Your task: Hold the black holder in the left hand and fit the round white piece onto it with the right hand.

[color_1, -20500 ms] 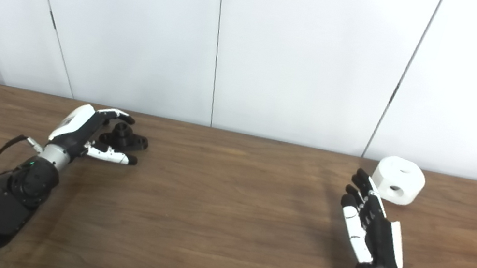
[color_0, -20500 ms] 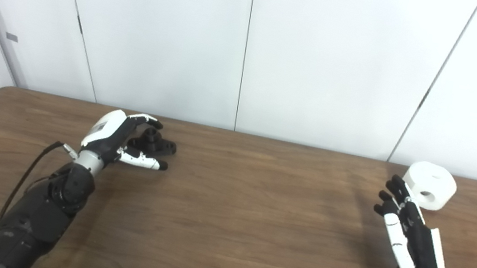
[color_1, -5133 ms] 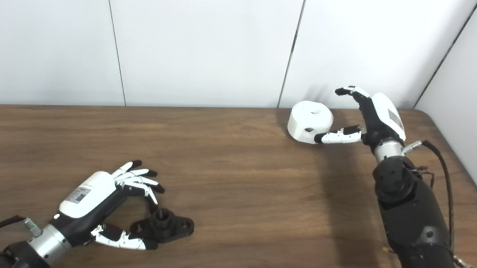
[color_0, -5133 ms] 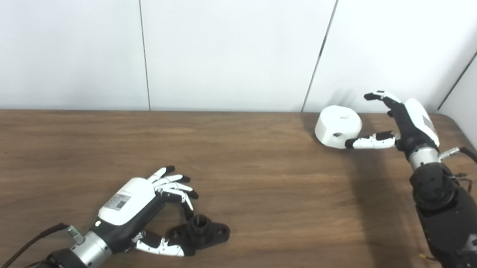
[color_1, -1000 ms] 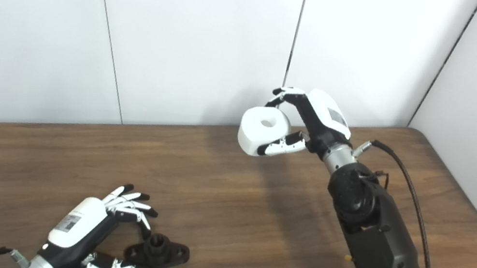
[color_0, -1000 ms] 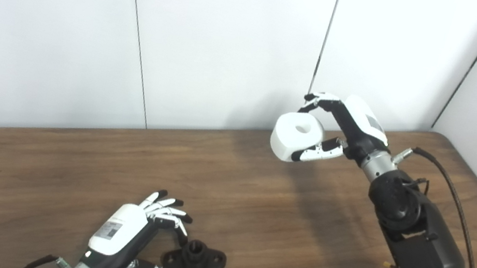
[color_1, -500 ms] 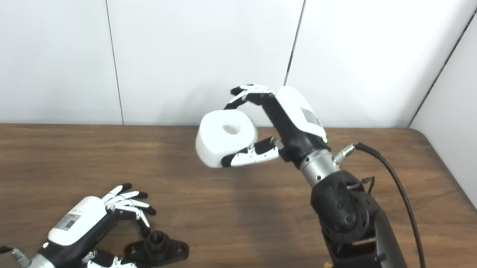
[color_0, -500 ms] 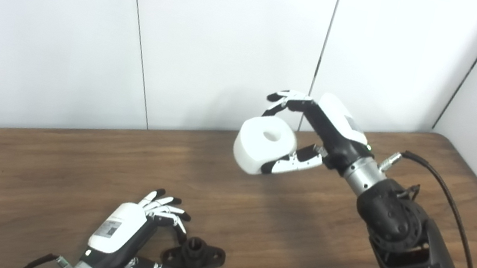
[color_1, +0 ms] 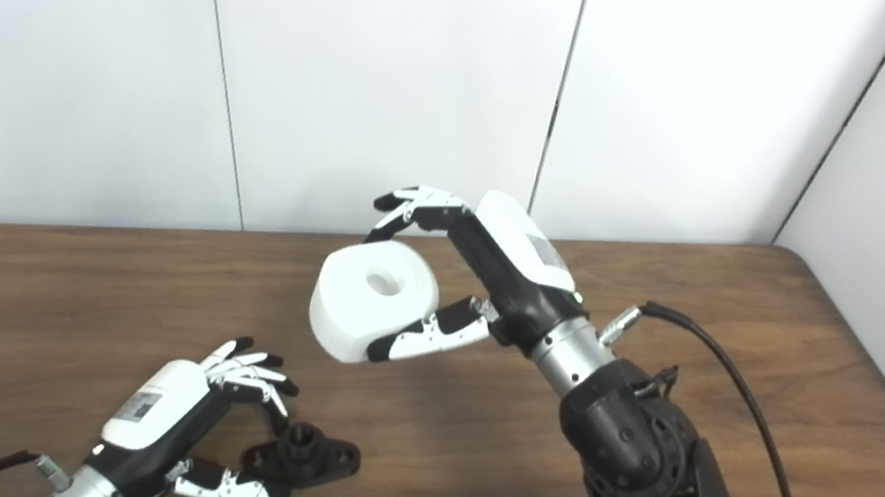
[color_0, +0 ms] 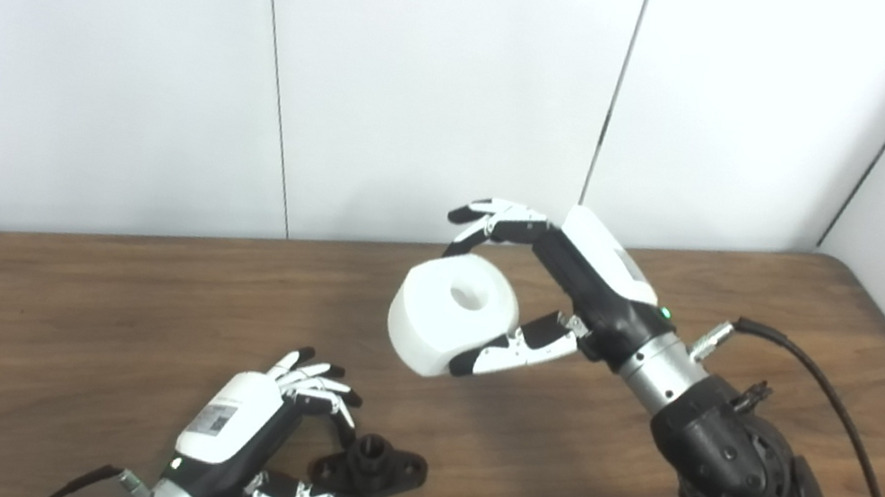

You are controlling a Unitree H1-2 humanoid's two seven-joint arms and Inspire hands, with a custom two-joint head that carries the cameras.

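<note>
The black holder [color_0: 370, 468] lies flat on the wooden table [color_0: 26, 339], with its short post pointing up. My left hand [color_0: 255, 434] grips its left end. The thumb presses the near lobe and the fingers curl over toward the post. My right hand [color_0: 571, 294] is raised above the table and shut on the round white piece [color_0: 454, 314]. The thumb is under the piece's near side and the fingers arch over its far rim. The piece's centre hole faces up. It hangs above and slightly right of the holder, well apart from it.
White wall panels [color_0: 437, 74] stand along the table's far edge and down its right side. A black cable [color_0: 852, 403] runs from the right wrist over the table's right part. Bare wood lies left of the left hand and between the two arms.
My right hand has carried the white piece left and upward, closer to the holder. The view has shifted slightly. The left hand and holder keep their pose.
</note>
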